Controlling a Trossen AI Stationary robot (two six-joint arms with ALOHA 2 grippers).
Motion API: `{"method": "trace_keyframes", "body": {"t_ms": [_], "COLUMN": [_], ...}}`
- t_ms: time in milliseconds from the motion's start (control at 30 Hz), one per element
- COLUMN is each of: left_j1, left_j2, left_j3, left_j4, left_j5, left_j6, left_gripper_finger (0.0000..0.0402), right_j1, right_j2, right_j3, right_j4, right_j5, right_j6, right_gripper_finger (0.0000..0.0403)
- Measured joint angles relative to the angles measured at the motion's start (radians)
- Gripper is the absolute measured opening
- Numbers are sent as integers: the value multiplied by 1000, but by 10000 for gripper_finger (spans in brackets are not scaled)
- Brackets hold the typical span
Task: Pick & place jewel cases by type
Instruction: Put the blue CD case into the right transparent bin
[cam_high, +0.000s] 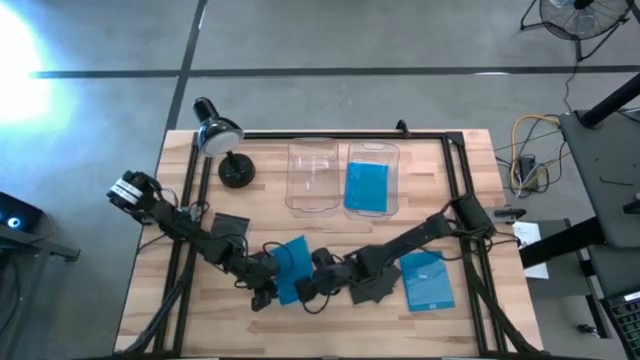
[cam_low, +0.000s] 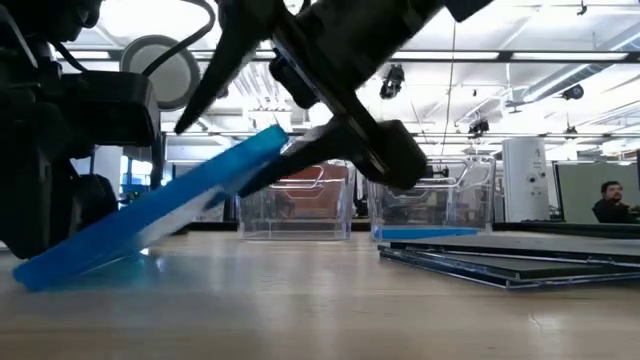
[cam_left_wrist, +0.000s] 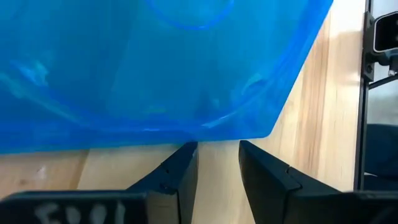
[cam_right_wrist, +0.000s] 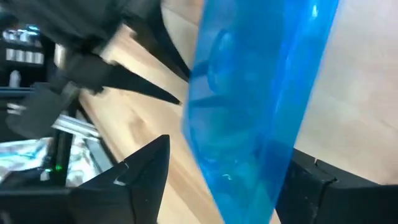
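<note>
A translucent blue jewel case (cam_high: 292, 268) stands tilted at the table's near middle, between my two grippers. My right gripper (cam_high: 310, 283) is closing on its raised end. My left gripper (cam_high: 262, 292) is part open, its fingertips (cam_left_wrist: 189, 149) right at the case's lower edge. A second blue case (cam_high: 427, 280) lies flat on the table at the near right. Beside it, a dark case (cam_high: 373, 290) lies under my right arm. Another dark case (cam_high: 230, 225) lies under my left arm. My left gripper's fingertips stand at the blue case's edge (cam_left_wrist: 217, 134); whether they touch it I cannot tell. My right gripper has the case's raised end (cam_low: 270, 140) between its two fingers, one above and one below, slanting down from the table's right. The case lies askew between the fingers (cam_right_wrist: 273, 180). Its opposite edge (cam_low: 40, 268) rests on the table.
Two clear bins (cam_high: 312, 178) (cam_high: 390, 160) stand side by side at the far middle; the right one holds a blue case (cam_high: 366, 187). A desk lamp (cam_high: 218, 135) stands at the far left. Black frame rails (cam_high: 455, 170) run along the table's sides.
</note>
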Motion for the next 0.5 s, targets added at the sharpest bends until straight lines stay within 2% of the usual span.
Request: {"method": "trace_keyframes", "body": {"t_ms": [333, 500], "left_j1": [0, 0], "left_j2": [0, -2], "left_j3": [1, 1], "left_j4": [9, 9], "left_j5": [-37, -58], "left_j6": [6, 7], "left_gripper_finger": [105, 105], "right_j1": [0, -1], "right_j2": [7, 7], "right_j3": [6, 5], "right_j4": [34, 18], "right_j5": [-14, -44], "right_j6": [-15, -15], "right_gripper_finger": [216, 166]}}
